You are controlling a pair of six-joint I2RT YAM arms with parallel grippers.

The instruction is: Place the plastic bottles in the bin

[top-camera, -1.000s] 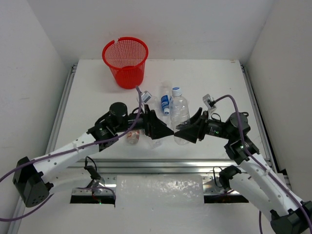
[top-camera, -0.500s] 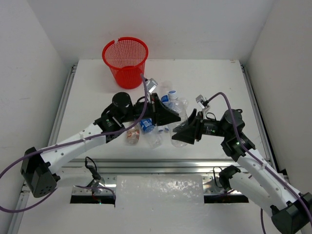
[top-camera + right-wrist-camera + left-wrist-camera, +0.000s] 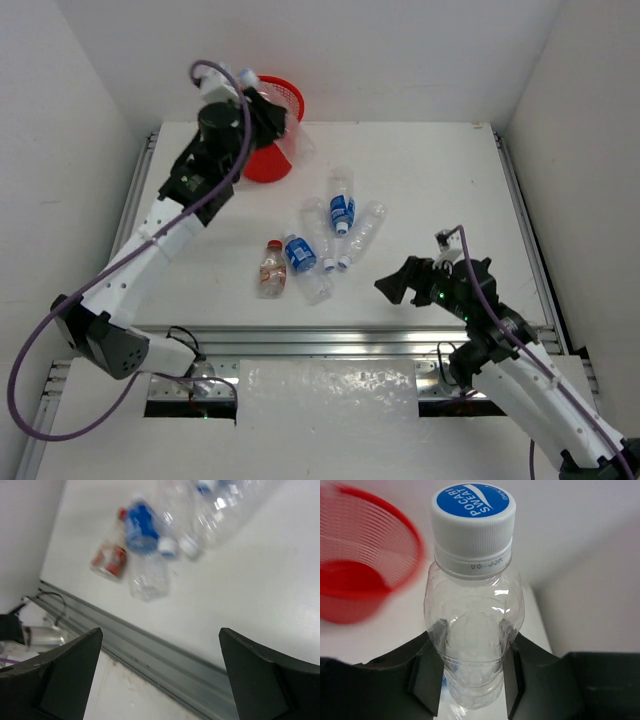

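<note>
My left gripper (image 3: 264, 104) is raised at the back left, over the rim of the red mesh bin (image 3: 270, 166). It is shut on a clear plastic bottle (image 3: 472, 612) with a blue and white cap, gripped round its body. In the left wrist view the bin (image 3: 367, 575) lies to the left of the bottle. Several more plastic bottles lie in a cluster mid-table: one with a red label (image 3: 271, 270), two with blue labels (image 3: 299, 254) (image 3: 341, 209) and two plain ones (image 3: 366, 230). My right gripper (image 3: 393, 286) is open and holds nothing, right of the cluster near the front edge.
A grey metal rail (image 3: 165, 662) runs along the table's front edge, just below my right gripper (image 3: 160, 630). White walls enclose the table on the left, right and back. The bin stands close to the back wall.
My left arm has taken a bottle from my right gripper and swung it up and back to the bin. My right gripper has opened, let go of that bottle and drawn back toward the front edge.
</note>
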